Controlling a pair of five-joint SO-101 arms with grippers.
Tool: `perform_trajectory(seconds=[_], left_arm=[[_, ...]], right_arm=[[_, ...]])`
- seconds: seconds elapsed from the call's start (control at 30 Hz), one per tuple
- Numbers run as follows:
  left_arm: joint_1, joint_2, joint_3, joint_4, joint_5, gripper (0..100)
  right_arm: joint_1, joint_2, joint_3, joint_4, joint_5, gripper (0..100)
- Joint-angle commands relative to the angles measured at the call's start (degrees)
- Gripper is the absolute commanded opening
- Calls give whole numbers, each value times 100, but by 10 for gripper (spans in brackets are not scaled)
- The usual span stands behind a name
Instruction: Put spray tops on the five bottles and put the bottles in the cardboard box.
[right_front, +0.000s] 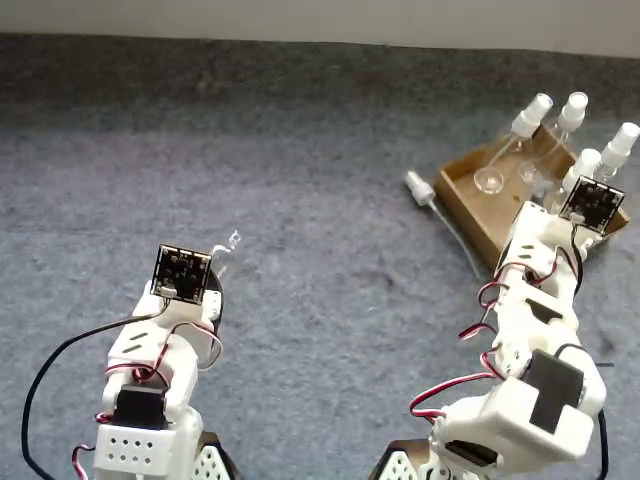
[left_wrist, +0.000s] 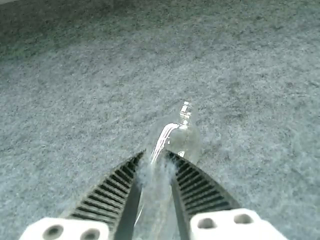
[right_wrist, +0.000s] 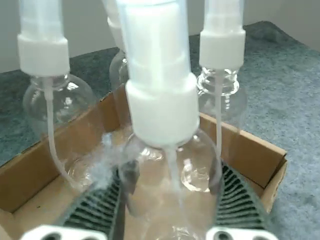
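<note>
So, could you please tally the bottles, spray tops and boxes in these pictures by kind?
capped bottle: 4, one held by the right end effector
uncapped bottle: 1, lying on the carpet
loose spray top: 1
cardboard box: 1
Total: 7

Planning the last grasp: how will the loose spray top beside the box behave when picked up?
The spray top looks small and plastic, so probably light. Its long thin tube curves across the carpet, so it likely flexes and swings when lifted. Lying on its side, the round head may roll if nudged.
</note>
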Motion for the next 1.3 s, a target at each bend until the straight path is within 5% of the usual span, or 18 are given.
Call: perform_trajectory(seconds=[0.0, 1.27], left_arm=[[84, -40, 119, 35, -44, 14], [92, -31, 119, 149, -44, 16]], right_arm=[[-171, -31, -444, -356, -9, 135], [-418, 752, -1147, -418, -9, 137]])
